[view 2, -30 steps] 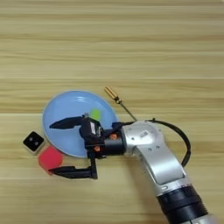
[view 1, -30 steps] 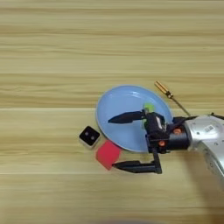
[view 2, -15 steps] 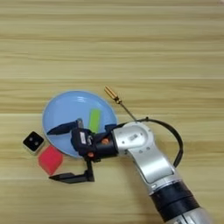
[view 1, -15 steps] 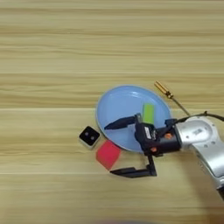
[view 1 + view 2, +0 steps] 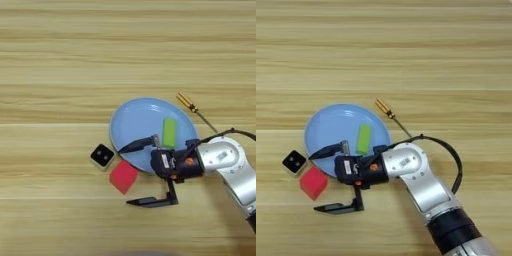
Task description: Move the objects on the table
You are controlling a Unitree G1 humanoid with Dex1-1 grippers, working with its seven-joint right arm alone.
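A red cube point(image 5: 123, 176) lies on the table just off the lower left rim of the round light-blue plate point(image 5: 135, 120). Left of it sits a small black cube with white edges point(image 5: 102, 155). A flat green block point(image 5: 169, 132) rests inside the plate, right of centre. A thin screwdriver with an orange-yellow handle point(image 5: 188, 103) lies beyond the plate's upper right rim. My right gripper point(image 5: 125, 175) is open and points left. One finger reaches over the plate's lower rim, the other lies below the red cube, which sits at the mouth between the tips.
My silver forearm point(image 5: 421, 180) comes in from the lower right, with a black cable point(image 5: 453, 160) looping beside it. The light wood-grain table point(image 5: 60, 60) stretches wide above and to the left of the plate.
My gripper has moved lower at the red cube. The green block, partly hidden by it before, now shows fully in the plate. The objects have stayed put.
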